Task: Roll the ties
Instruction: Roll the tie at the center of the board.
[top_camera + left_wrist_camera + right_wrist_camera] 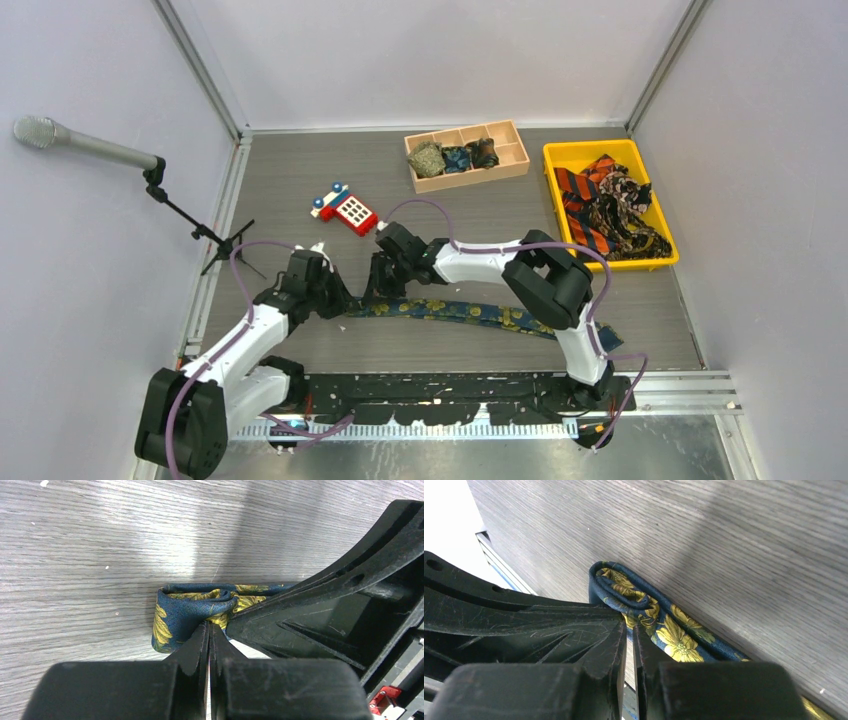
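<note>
A navy tie with yellow-gold flowers [470, 312] lies lengthwise across the table in front of the arms. Its left end is folded over into a small starting coil [185, 610], which also shows in the right wrist view [624, 587]. My left gripper [345, 303] is shut, its tips [209, 626] pinching the coil's near side. My right gripper [378, 290] is shut to a thin gap, its tips [629, 627] pinching the tie beside the coil. The two grippers touch or nearly touch each other. The rest of the tie runs flat to the right.
A wooden compartment box [510, 160] at the back holds three small rolled ties. A yellow bin [560, 155] at the back right holds several loose ties, some orange-and-black striped. A red-and-blue toy phone [345, 208] lies behind the grippers. A microphone stand [215, 240] is at the left.
</note>
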{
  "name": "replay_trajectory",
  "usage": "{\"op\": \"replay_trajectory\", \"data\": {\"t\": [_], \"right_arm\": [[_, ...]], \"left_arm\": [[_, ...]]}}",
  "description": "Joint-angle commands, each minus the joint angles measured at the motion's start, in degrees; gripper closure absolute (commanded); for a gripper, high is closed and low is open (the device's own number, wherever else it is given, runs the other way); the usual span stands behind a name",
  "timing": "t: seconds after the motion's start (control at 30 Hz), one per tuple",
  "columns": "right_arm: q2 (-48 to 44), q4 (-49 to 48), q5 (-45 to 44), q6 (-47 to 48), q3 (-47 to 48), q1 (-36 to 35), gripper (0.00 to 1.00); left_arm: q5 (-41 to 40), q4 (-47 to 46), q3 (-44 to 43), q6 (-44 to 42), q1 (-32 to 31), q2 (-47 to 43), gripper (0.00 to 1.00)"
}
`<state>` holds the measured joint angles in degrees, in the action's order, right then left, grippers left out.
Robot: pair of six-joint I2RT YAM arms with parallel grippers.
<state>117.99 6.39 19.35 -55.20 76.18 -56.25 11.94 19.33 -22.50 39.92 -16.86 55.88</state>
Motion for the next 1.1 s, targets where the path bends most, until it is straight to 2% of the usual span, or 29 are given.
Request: {"op": "replay_trajectory", "data": {"t": [0.0, 0.4, 0.5, 0.57, 0.63, 0.77, 0.93, 1.07], "right_arm": [[-3.0, 0.8, -0.6, 0.8, 1.7, -0.9, 0.84], [1.4, 0.5, -1.0, 1.3, 0.2, -1.2, 0.84], [1.4, 0.0, -1.1, 1.2, -1.0, -1.2, 0.84], [1.7, -0.4, -0.9, 1.0, -1.6, -1.2, 0.84], [1.7, -0.7, -0.8, 0.8, -2.2, -1.2, 0.84], [1.6, -1.3, -0.9, 0.7, -3.0, -1.1, 0.84], [1.4, -1.5, -0.9, 0.6, -3.7, -1.2, 0.84], [1.5, -1.7, -0.8, 0.6, -3.9, -1.2, 0.84]], "left_arm": [[-1.2, 0.2, -1.2, -1.5, -0.1, 0.4, 1.0], [-1.0, 1.1, -1.9, -1.9, -0.1, -1.5, 1.0], [-1.5, 2.0, -2.5, -2.2, -0.1, -2.8, 0.92], [-1.9, 3.0, -3.2, -2.3, -0.1, -3.4, 0.82], [-2.9, 4.3, -4.2, -2.5, -0.1, -4.0, 0.67], [-10.3, 9.6, -5.8, -1.5, -0.1, -5.7, 0.52], [-13.9, 9.5, -4.9, -0.6, -0.1, -6.6, 0.48], [-12.8, 7.3, -2.7, -0.4, 0.0, -8.1, 0.47]]}}
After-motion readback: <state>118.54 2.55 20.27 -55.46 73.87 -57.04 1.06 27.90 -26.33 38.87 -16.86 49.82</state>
